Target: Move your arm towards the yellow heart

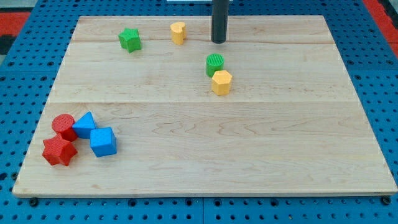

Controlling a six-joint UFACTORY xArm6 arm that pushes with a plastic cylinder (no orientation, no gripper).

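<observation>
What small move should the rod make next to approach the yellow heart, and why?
Probably slide my tip a short way toward the view's left. The yellow heart lies left of it and slightly nearer the view's top, with bare board between them; the green star sits farther left.

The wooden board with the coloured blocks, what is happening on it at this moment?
A single arm ending in a dark rod works over the wooden board. My tip rests near the view's top, to the right of the yellow heart, with a gap between them, touching no block. A green star lies further left. A green cylinder and yellow hexagon sit below my tip.
</observation>
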